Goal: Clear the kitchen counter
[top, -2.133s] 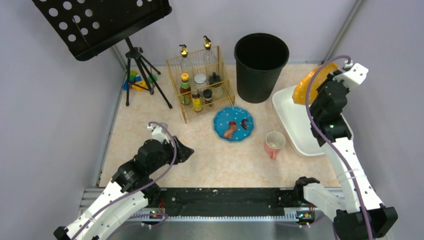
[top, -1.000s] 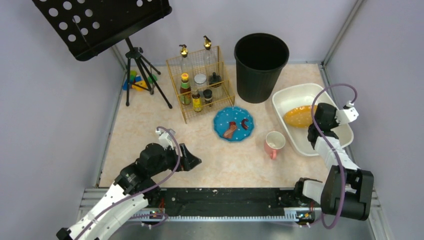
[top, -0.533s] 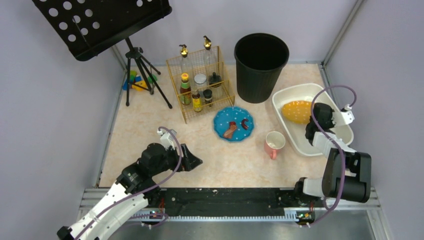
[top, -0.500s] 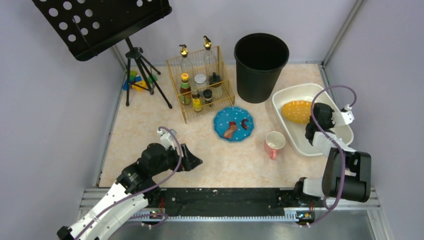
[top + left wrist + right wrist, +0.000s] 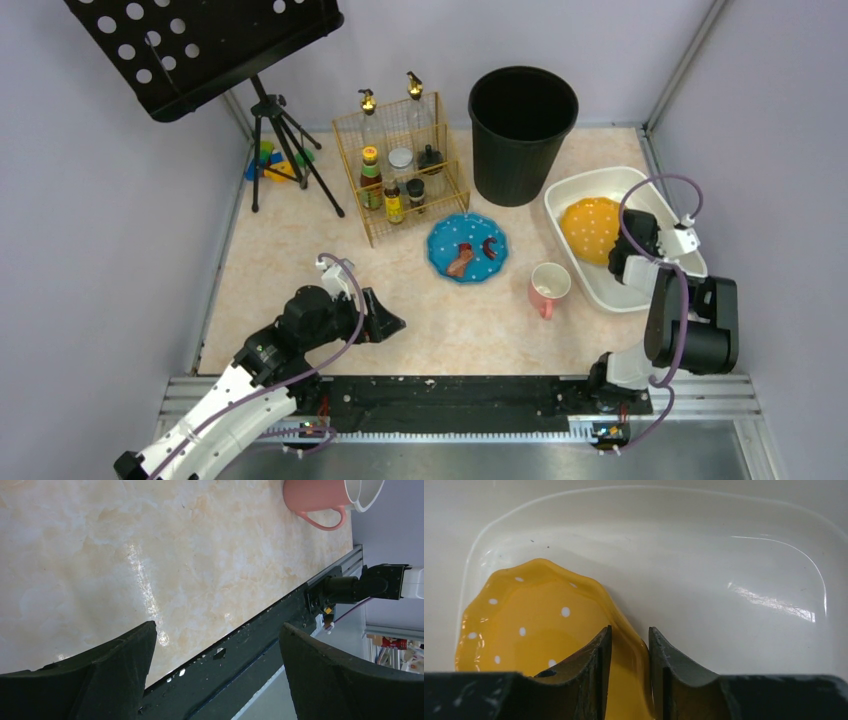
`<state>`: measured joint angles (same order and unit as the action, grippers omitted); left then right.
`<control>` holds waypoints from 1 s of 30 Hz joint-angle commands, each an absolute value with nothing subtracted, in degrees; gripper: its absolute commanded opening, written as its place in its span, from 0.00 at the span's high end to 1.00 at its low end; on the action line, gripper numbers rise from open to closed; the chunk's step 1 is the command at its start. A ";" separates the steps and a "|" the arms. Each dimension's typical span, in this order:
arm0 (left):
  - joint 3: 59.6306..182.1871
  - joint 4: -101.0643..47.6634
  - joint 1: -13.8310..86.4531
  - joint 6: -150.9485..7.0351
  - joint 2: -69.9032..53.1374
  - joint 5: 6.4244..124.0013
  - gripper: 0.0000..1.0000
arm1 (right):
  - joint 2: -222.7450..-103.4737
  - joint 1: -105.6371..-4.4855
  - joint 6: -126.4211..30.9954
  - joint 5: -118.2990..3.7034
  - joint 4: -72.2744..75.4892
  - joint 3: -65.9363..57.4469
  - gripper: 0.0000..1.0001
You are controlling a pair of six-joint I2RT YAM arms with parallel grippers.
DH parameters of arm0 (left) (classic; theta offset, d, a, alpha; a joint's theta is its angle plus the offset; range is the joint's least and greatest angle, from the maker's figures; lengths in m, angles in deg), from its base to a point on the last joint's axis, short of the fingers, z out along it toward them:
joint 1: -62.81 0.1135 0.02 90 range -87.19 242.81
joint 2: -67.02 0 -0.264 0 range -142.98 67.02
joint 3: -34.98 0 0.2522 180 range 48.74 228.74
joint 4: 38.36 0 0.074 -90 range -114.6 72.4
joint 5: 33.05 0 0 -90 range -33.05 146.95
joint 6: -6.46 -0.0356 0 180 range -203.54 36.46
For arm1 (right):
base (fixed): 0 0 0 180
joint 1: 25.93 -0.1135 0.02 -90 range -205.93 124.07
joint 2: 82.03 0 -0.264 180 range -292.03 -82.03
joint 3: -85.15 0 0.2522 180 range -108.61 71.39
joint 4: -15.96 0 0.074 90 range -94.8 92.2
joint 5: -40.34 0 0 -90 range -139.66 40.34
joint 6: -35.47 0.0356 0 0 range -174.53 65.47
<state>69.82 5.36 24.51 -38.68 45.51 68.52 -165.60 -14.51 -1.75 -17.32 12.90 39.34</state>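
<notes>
Our right fingers (image 5: 603, 652) straddle the rim of the yellow plate (image 5: 549, 630) in the white tub (image 5: 734, 545) at the right edge of the counter (image 5: 300, 250). They are opening, letting the rim go. We'd part them fully, then lift straight. Our left fingers (image 5: 120, 675) are spread wide.

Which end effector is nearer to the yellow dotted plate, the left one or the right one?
Right. The right end effector straddles the rim of the yellow plate inside the white tub; the left end effector hovers far off, across the kitchen counter.
</notes>
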 commanded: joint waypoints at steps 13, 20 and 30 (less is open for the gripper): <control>69.91 2.48 24.40 -39.07 44.52 68.90 0.04 | -169.45 -12.49 -1.28 -18.05 10.10 32.26 0.57; 70.93 1.38 24.40 -39.26 43.11 68.81 0.04 | -162.77 -12.49 -5.47 -19.97 2.51 28.34 0.43; 71.99 -1.79 24.40 -39.18 39.96 67.79 0.04 | -147.36 -16.52 -16.67 -23.84 -5.19 25.49 0.41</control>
<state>69.91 3.13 24.51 -38.70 41.00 68.44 -152.66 -13.92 -9.99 -21.65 -2.33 28.54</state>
